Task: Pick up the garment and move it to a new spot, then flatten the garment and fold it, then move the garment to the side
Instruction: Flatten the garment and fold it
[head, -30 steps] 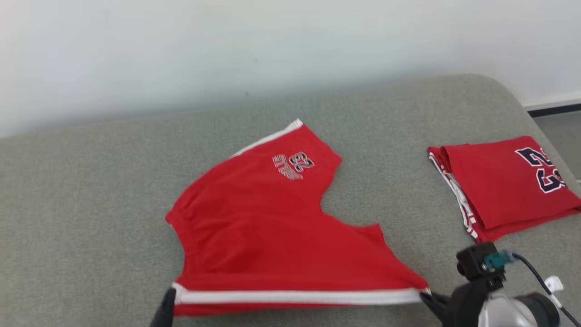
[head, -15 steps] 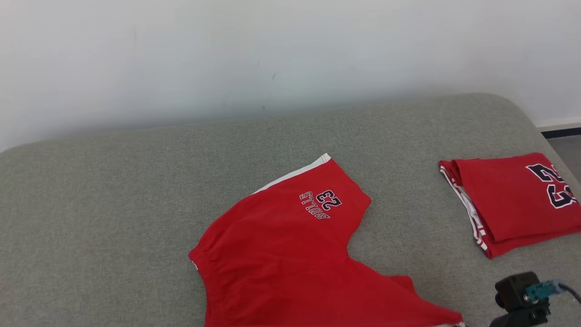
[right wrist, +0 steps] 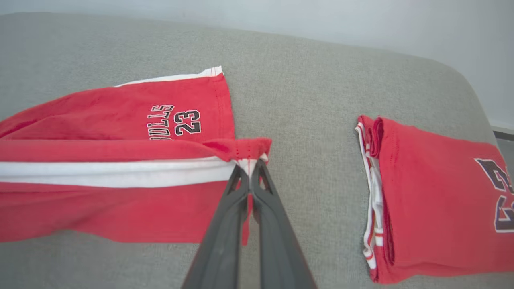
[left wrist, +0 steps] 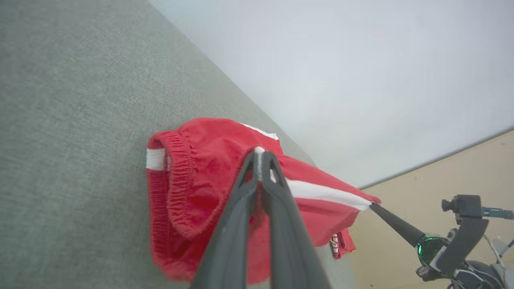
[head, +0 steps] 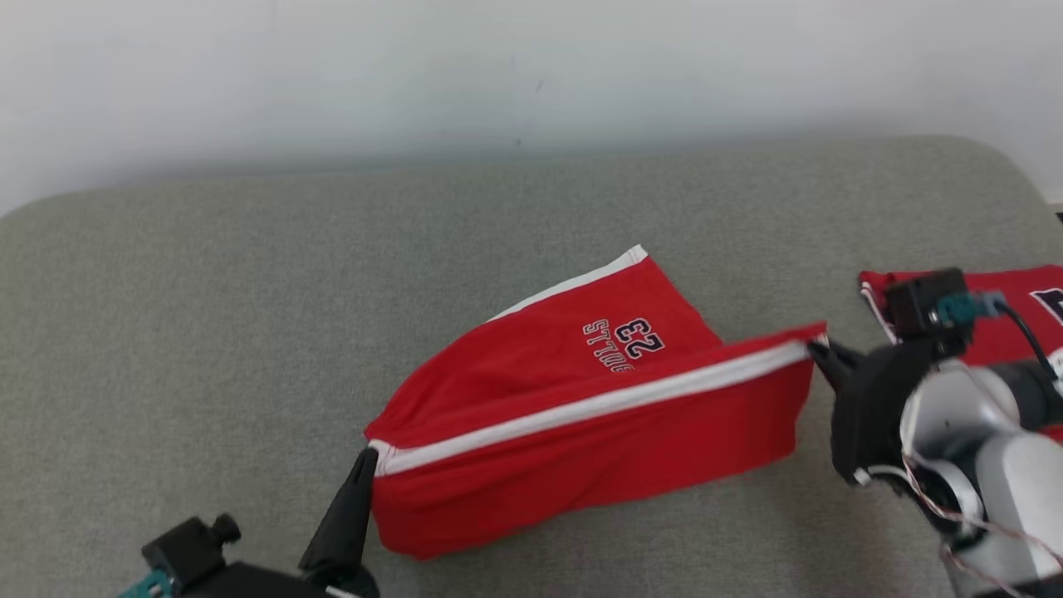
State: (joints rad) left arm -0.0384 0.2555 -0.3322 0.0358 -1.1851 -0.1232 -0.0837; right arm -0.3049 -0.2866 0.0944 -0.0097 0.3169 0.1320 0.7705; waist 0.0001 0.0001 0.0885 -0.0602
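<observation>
Red knit shorts (head: 581, 432) with a white side stripe are stretched taut over the grey woven cushion (head: 208, 332). The left pincer (head: 365, 458) is clenched on the elastic waistband, and the right pincer (head: 818, 350) on the hem corner.

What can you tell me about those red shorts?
The shorts are red, soft-looking fabric with a white side stripe, an elastic waistband and "BULLS 23" on one leg. The left gripper pinches the stripe's waistband end, the right gripper its hem end, holding that side raised above the other leg, which lies on the grey cushion.
</observation>
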